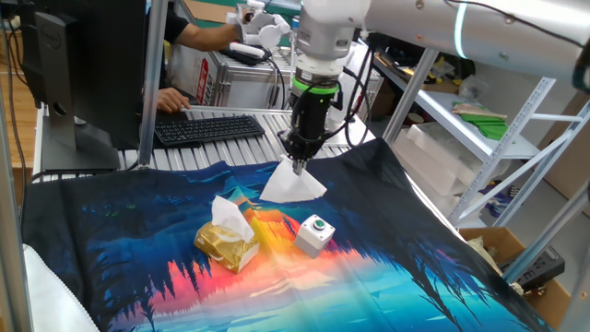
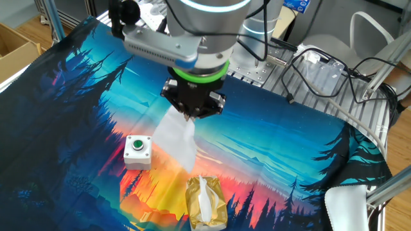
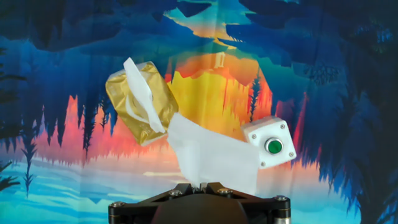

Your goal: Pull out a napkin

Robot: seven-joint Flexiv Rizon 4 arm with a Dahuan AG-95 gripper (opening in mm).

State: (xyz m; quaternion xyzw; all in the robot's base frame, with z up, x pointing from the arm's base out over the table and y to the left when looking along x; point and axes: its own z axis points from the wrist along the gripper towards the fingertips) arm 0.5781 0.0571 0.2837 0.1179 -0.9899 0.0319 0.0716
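Napkin (image 1: 293, 184) first, though the cloth (image 1: 387, 277) is biggest: it dangles mid-frame, pinched at its top by the gripper (image 1: 298, 164), lifted free. The packet (image 1: 226, 244) sits lower left, next sheet poking up; the button box (image 1: 315, 233) is beside it.

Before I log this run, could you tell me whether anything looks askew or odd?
Nothing looks damaged. The thin white napkin hangs from the shut gripper, clear of the shiny golden packet, where another sheet sticks up.
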